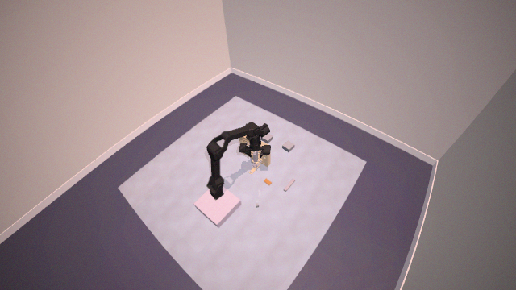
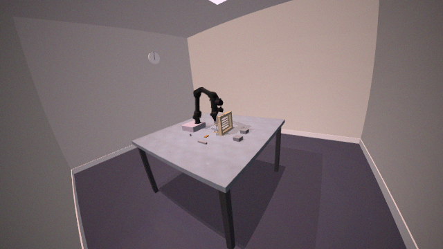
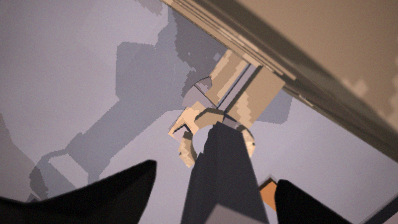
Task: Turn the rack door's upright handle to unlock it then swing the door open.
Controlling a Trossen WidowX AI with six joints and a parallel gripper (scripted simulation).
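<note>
Pincer released: fingers parted, nothing gripped. I'm pointing down by the rack. Handle is a dark upright bar in my wrist view, showing between my two fingertips, space on both sides of it. Can't tell if either one grazes it lower down.

Rack is tan, slatted, standing upright around mid-worktop. In the exterior view it sits well in from the near corner, roughly between the left and right corners. Door angle: can't tell, my arm covers part of it from the top. Curved tan pieces ring the handle's foot, wrist view.

My pink base is toward the left edge in the top view, well apart from the rack.

Loose stuff, all on the worktop. Orange block: near the rack, well inside the edges. Pink stick: lying flat just past it, toward the top view's right edge. Tiny grey bit: near the base, too small to name. Grey block: between rack and the top view's upper right edge. Second grey block: close behind the rack, partly hidden from the top.
</note>
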